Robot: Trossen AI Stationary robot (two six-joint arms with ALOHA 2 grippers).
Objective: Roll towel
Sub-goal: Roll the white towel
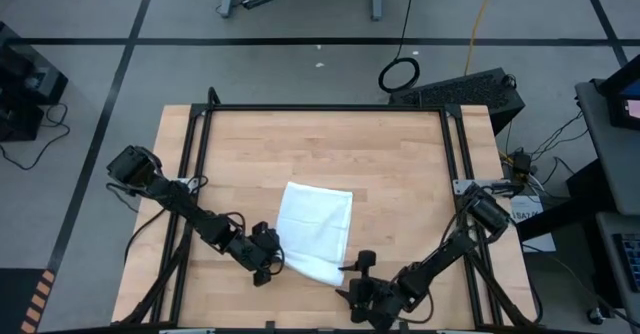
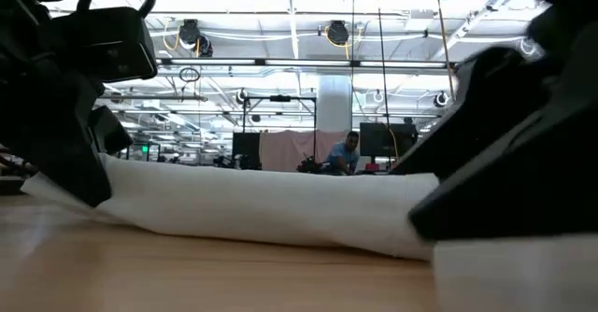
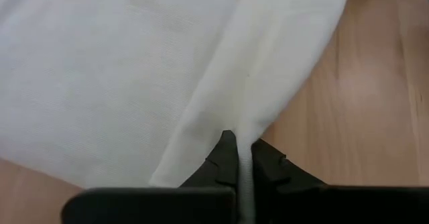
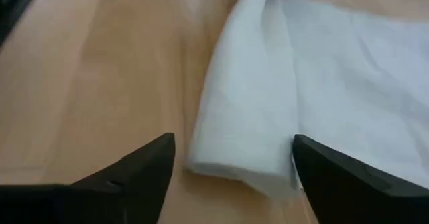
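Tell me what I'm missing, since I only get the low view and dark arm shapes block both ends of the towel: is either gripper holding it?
Observer: Yes. The left gripper is shut on the towel, pinching its near rolled edge.
Operator: And the right one?
Observer: The right gripper is open, its fingers straddling the towel's rolled corner without clamping it.
Operator: How far is it rolled?
Observer: Only the near edge; from above, most of the towel lies flat on the table.
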